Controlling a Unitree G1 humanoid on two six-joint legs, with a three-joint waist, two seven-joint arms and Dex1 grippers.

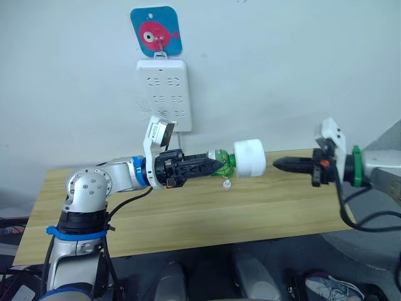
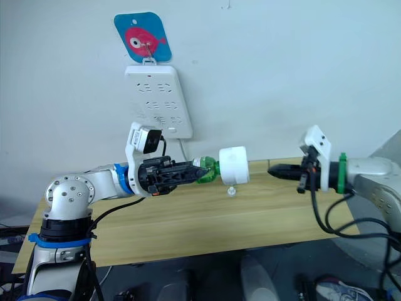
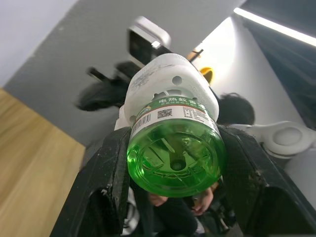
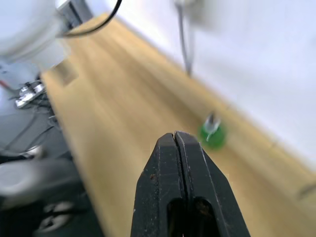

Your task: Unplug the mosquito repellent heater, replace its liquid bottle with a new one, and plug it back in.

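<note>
My left gripper (image 1: pixel 216 166) is shut on a green liquid bottle (image 3: pixel 173 158), holding it level above the table's back edge. The bottle's neck is screwed into the white mosquito repellent heater (image 1: pixel 250 157), which points toward my right side. Just right of the heater my right gripper (image 1: pixel 280 165) is shut with nothing in it, a small gap away from the heater. A second small green bottle (image 4: pixel 212 133) with a clear tip (image 1: pixel 227 185) lies on the wooden table (image 1: pixel 188 219) under the held unit.
A long white power strip (image 1: pixel 164 94) hangs on the wall from a hook on a blue card with a pink fish, above and behind my left gripper. Its cable runs down to the table. The table's front edge lies below my arms.
</note>
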